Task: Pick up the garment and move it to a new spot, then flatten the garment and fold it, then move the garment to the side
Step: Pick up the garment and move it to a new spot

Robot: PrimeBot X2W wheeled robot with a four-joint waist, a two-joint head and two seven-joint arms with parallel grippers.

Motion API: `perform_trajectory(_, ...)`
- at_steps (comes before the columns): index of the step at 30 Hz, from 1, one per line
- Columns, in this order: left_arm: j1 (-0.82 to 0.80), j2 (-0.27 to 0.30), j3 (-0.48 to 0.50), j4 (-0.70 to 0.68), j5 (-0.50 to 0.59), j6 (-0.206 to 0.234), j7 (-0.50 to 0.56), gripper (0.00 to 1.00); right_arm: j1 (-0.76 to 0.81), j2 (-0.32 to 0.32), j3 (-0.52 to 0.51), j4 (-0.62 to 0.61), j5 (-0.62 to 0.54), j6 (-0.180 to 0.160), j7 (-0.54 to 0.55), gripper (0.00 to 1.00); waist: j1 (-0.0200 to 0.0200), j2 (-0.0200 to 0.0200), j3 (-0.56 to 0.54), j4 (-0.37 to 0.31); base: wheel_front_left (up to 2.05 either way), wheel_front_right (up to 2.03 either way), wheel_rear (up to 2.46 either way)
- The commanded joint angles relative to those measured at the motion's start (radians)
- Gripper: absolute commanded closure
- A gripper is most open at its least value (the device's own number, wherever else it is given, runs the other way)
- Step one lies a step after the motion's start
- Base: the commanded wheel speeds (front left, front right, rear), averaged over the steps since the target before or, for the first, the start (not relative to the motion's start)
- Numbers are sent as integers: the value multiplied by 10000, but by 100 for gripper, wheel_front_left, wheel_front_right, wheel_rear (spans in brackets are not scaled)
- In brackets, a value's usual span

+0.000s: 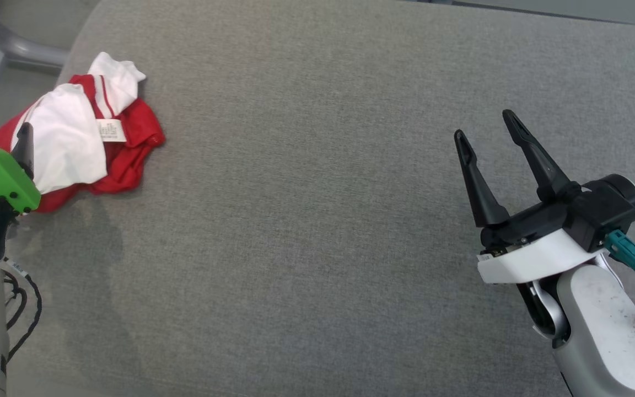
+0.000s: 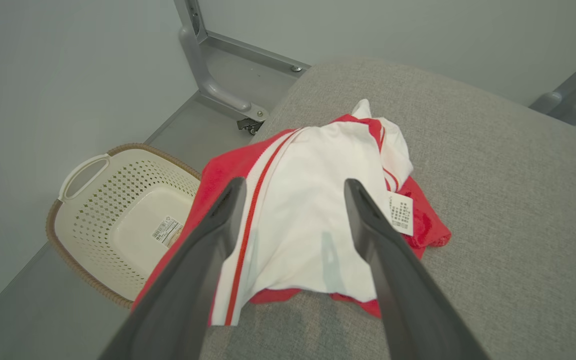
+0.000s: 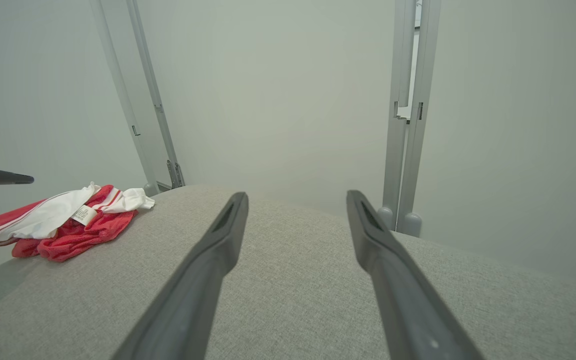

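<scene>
The garment [image 1: 69,135] is a crumpled red and white piece with a white care label, lying at the far left edge of the grey padded surface [image 1: 317,220]. In the left wrist view my left gripper [image 2: 294,186] hovers open just above the garment [image 2: 313,220], its fingers straddling the white part without touching it. One of its fingers [image 1: 24,144] rises over the cloth in the head view. My right gripper [image 1: 485,125] stands open and empty far to the right, over bare surface. From its wrist the garment [image 3: 68,225] lies at the far left.
A cream perforated basket [image 2: 128,215] sits on the floor beside the surface's left edge, below the garment. Grey metal frame legs [image 2: 208,75] stand behind it, and more posts [image 3: 403,125] rise past the far edge. The wide middle of the surface lies between the grippers.
</scene>
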Motion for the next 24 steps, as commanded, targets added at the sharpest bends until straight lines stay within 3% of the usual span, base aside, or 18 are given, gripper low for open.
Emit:
perform_trajectory(1, -252, 203, -19, 353, -95, -27, 60, 0, -218, -16, 56, -102, -45, 1, -30, 0, 0, 0, 1046, -1023, 0, 0, 0)
perform_trajectory(7, -630, 513, -276, 1940, -548, -35, 328, 0, -479, 66, 45, -207, -52, 1, -30, 0, 0, 0, 1511, -1578, 0, 0, 0)
perform_trajectory(17, -33, 264, -1433, 2954, -1771, -54, 1768, 0, -565, 139, -152, -116, -66, 1, -30, 0, 0, 0, 1511, -1865, 0, 0, 0)
perform_trajectory(18, -16, 317, -1543, 2890, -1869, -59, 1727, 49, -580, 141, -153, -93, -77, 1, -30, 0, 0, 0, 1464, -1861, 0, 0, 0)
perform_trajectory(19, -12, 382, -1624, 2809, -1939, -59, 1591, 85, -577, 150, -154, -75, -84, 1, -30, 0, 0, 0, 1411, -1853, 0, 0, 0)
perform_trajectory(20, -29, 500, -1713, 2710, -2021, -59, 1449, 100, -571, 171, -145, -54, -89, 1, -30, 0, 0, 0, 1342, -1846, 0, 0, 0)
perform_trajectory(24, -87, 938, -2097, 2392, -2146, -60, 998, 100, -429, 275, -61, 82, -62, 1, -29, 0, 0, 0, 907, -1834, 0, 0, 0)
